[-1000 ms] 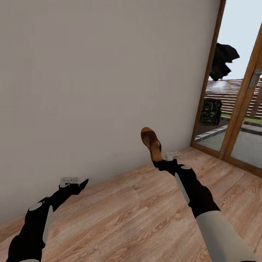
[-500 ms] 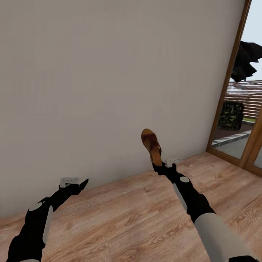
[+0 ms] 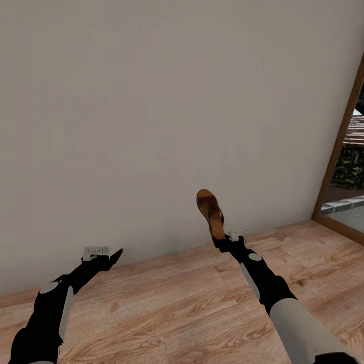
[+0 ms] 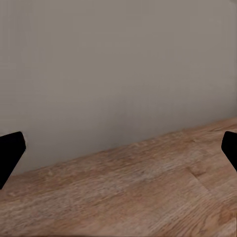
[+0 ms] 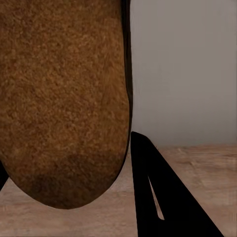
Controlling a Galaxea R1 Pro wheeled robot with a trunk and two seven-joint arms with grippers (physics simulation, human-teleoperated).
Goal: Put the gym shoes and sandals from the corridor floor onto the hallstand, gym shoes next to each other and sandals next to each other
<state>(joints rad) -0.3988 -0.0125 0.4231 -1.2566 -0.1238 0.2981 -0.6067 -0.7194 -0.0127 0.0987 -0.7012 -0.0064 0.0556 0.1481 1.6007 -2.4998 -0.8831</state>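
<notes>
The right hand [image 3: 220, 237] is clamped on one end of a sandal [image 3: 210, 205], which stands up from it in the air before the bare wall [image 3: 151, 101], well above the floor [image 3: 177, 308]; the left hand [image 3: 103, 255] hangs spread and empty. No rack is in sight, so the step looks like carrying: best keep that grip firm and the sandal clear of the wall while turning to find the rack. Against the earlier frames, the glass door frame [image 3: 344, 151] has slid to the picture's right edge while both arms sit alike, so the camera has swung left.
</notes>
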